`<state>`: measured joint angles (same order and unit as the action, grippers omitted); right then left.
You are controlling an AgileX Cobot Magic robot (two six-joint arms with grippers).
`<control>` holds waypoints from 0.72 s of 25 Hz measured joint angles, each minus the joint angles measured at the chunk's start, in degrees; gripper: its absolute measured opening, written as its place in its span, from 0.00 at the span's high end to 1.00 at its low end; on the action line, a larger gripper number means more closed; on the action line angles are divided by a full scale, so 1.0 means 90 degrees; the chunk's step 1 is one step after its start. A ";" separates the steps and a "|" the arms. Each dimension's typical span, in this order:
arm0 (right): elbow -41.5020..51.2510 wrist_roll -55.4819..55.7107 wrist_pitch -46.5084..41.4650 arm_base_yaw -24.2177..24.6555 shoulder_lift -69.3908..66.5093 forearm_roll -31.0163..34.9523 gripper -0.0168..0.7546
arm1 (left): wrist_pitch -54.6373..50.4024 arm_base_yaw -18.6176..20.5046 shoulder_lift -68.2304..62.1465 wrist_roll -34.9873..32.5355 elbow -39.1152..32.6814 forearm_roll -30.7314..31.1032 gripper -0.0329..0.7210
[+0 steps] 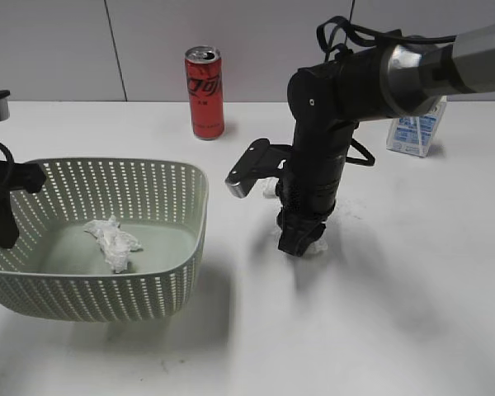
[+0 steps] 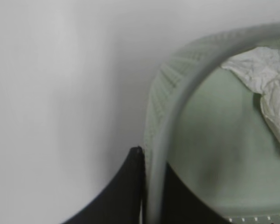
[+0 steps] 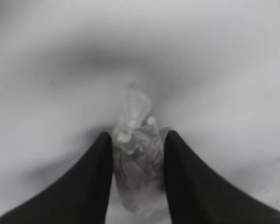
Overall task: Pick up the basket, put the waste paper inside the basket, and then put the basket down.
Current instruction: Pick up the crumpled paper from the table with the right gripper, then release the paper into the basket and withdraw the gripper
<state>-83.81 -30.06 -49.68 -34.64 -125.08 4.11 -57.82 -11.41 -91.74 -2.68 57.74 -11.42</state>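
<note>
Closed around a wad of waste paper (image 3: 136,163) is the right gripper (image 1: 301,241), pointed straight down at the table (image 1: 396,313), with the tissue pinched between its two dark fingers (image 3: 95,186) and a loose tuft poking out ahead of them. Another bit of white paper (image 1: 270,188) is glimpsed behind that arm, mostly hidden. The basket (image 1: 181,239) is held at its left rim by the left gripper (image 2: 149,196), whose jaws are set one on each side of the wall; from its tilt and the shadow beneath, it is judged to be raised off the table. One wad (image 1: 111,243) is already lying on the basket floor. The tissue is judged very light, soft and easily squashed, so only a gentle pinch across its bulk is needed, and a hold on a loose edge could tear or slip. The basket is judged light and somewhat flexible, best gripped at the rim or a handle. A red can (image 1: 205,92) and a drink carton (image 1: 414,134) are left standing at the back.
</note>
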 joint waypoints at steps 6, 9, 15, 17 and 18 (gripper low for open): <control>0.0000 0.0386 0.0021 0.0000 0.0000 -0.0049 0.92 | 0.0023 0.0000 0.0000 0.0000 0.0000 -0.0005 0.95; 0.0000 0.0458 -0.0053 0.0000 0.0163 -0.0055 0.92 | 0.0023 0.0000 0.0000 0.0000 0.0000 -0.0005 0.95; -0.0181 0.0076 -0.0174 0.0000 0.1652 0.0677 0.92 | 0.0023 0.0000 0.0000 0.0000 0.0000 -0.0005 0.95; -0.0308 -0.0437 -0.0202 0.0000 0.2154 0.1441 0.92 | 0.0023 0.0000 0.0000 0.0000 0.0000 -0.0005 0.95; -0.0368 -0.0680 -0.0208 -0.0009 0.2378 0.1916 0.92 | 0.0023 0.0000 0.0000 0.0000 0.0000 -0.0005 0.95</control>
<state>-87.13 -36.18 -51.55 -34.72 -103.67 21.36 -57.62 -11.41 -91.74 -2.68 57.74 -11.46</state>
